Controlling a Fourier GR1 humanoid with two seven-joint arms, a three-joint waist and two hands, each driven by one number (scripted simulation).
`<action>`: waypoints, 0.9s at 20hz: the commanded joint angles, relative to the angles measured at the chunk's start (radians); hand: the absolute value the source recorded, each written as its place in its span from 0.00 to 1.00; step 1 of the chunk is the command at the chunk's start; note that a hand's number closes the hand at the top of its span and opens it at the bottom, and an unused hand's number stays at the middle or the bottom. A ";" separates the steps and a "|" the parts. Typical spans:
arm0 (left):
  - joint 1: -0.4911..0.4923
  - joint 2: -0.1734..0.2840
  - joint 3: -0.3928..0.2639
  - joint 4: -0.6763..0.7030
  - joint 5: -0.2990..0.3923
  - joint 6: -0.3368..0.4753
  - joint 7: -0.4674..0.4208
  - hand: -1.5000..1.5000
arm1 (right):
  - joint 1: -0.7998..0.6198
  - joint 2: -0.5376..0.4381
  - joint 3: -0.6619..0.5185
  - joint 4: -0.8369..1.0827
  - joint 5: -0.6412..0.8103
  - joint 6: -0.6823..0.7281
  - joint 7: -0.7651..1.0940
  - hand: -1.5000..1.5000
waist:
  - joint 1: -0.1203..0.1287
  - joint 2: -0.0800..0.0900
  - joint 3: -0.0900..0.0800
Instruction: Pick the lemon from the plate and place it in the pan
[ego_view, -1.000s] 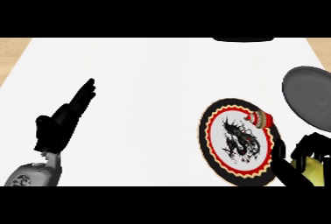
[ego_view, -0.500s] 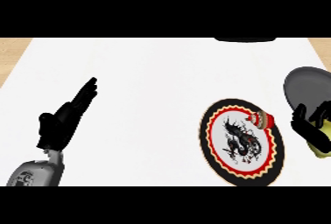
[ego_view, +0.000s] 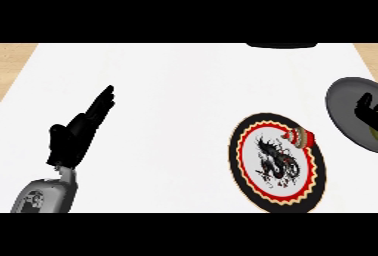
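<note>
The white counter fills the head view, with a strip of wooden surface showing past its far left and far right corners.

At the right edge, over the grey pan, the right hand shows only in part: dark fingers above the pan's inner surface, cut off by the edge of the view. Just below those fingers, at the near right of the pan, a small patch of yellow-green shows; it is probably the lemon, touching or just beside the fingers. Too little is visible to say whether the lemon rests on the pan's bottom or is held. I cannot tell whether the right hand's fingers are curled round it or straight.

To the near left of the pan, apart from it, lies the plate: round, with a black rim, a red and cream scalloped ring, and a white centre bearing a black dragon figure. A small red and white striped object sits on its far right rim. Nothing else lies on the plate.

On the left side of the counter, well apart from the plate and pan, the left hand rests with its fingers straight and held together, pointing toward the far right. Its thumb stands out to the left. The grey forearm comes in from the near left edge.

At the far edge, a dark object is only partly in view.
</note>
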 joint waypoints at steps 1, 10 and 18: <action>0.066 0.002 0.012 -0.032 0.004 -0.023 -0.034 0.50 | -0.072 -0.027 -0.054 0.241 -0.029 -0.062 -0.162 1.00 | 0.000 -0.002 0.000; 0.039 0.012 0.030 -0.066 -0.006 -0.039 0.027 0.50 | -0.314 -0.112 -0.141 0.763 -0.062 -0.170 -0.447 1.00 | 0.010 0.002 0.001; -0.016 -0.064 -0.033 -0.047 -0.041 0.002 0.050 0.50 | -0.419 -0.208 -0.112 1.010 0.015 -0.032 -0.206 0.00 | 0.049 0.019 0.004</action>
